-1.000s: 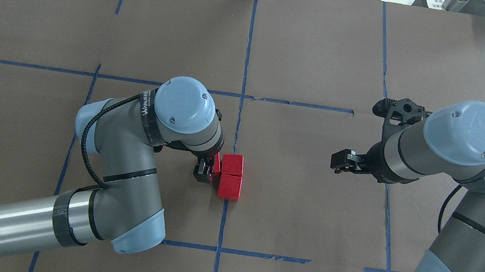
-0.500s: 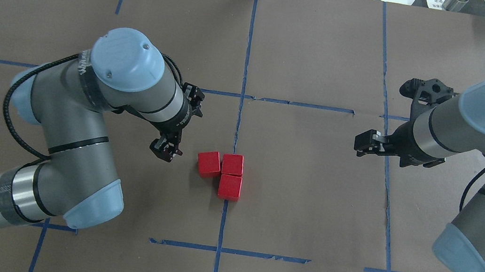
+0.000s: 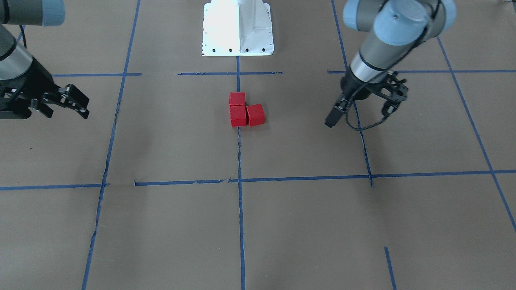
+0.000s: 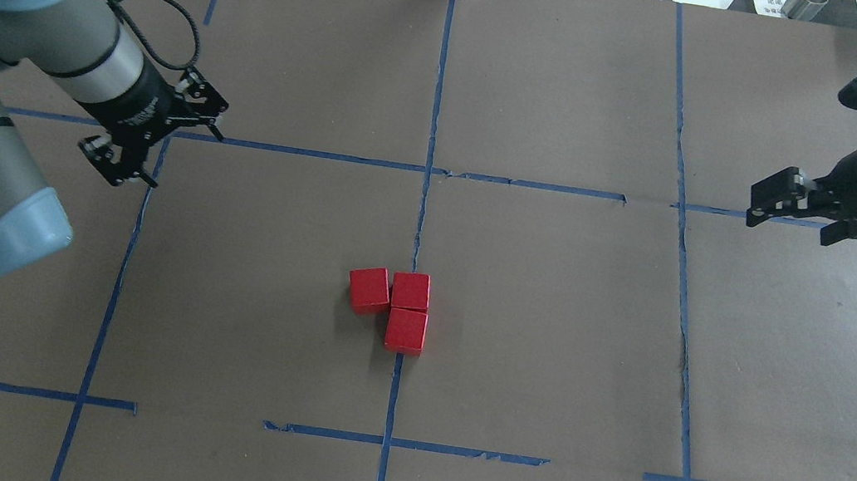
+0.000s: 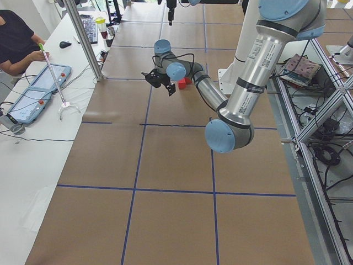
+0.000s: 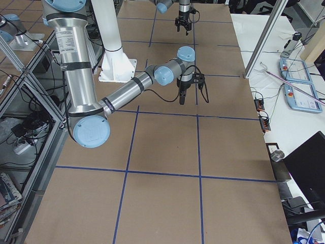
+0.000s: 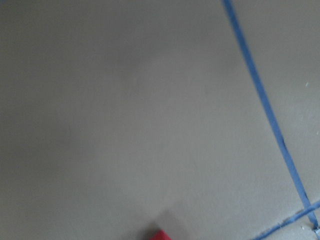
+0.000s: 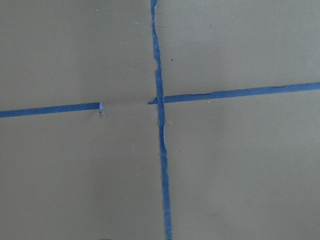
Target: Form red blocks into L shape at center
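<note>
Three red blocks sit together at the table's center in an L: one left of the corner block, one nearer me. The front view shows them too. My left gripper is open and empty, far to the left of the blocks and raised; the front view shows it on the right. My right gripper is open and empty, far to the right, and shows in the front view. A red corner shows at the bottom of the left wrist view.
The brown paper table is marked with blue tape lines. A white base plate stands at my near edge. An operator sits at a side desk with teach pendants beyond the far edge.
My left gripper let go of the left block and drew back far to the left and away. My right arm pulled back to the right. The blocks have not moved in the last half second.
</note>
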Robot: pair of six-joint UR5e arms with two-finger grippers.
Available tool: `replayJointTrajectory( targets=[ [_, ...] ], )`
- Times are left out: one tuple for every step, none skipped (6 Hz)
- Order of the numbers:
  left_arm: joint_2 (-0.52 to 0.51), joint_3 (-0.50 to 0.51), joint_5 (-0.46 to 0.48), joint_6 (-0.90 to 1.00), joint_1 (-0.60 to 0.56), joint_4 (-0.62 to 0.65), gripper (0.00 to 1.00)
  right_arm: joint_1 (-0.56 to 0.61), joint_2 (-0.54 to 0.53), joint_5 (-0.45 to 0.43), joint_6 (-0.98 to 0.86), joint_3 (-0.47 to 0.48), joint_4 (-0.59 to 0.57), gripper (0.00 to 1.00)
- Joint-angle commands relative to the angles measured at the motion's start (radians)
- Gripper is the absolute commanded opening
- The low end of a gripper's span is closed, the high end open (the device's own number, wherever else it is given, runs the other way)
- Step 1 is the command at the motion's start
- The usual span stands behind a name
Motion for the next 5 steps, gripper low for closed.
replayJointTrajectory(
  targets=[
    [0.176,-0.013,-0.056,0.549,-0.196,-0.004,1.0,0.156,-0.108,0.037,-0.207,-0.017,-0.002,1.0],
    [0.25,-0.016,-0.172,0.794,-0.317,-0.004,1.0,0.227,-0.163,0.055,-0.354,-0.036,-0.024,1.0],
    [0.307,0.003,-0.188,1.035,-0.42,0.005,1.0,0.316,-0.214,0.057,-0.54,-0.061,-0.053,1.0],
    [0.338,0.055,-0.182,1.253,-0.474,0.005,1.0,0.387,-0.237,0.057,-0.692,-0.108,-0.061,1.0],
    [0.356,0.104,-0.179,1.472,-0.576,0.006,1.0,0.424,-0.288,0.059,-0.749,-0.121,-0.056,1.0]
  ],
)
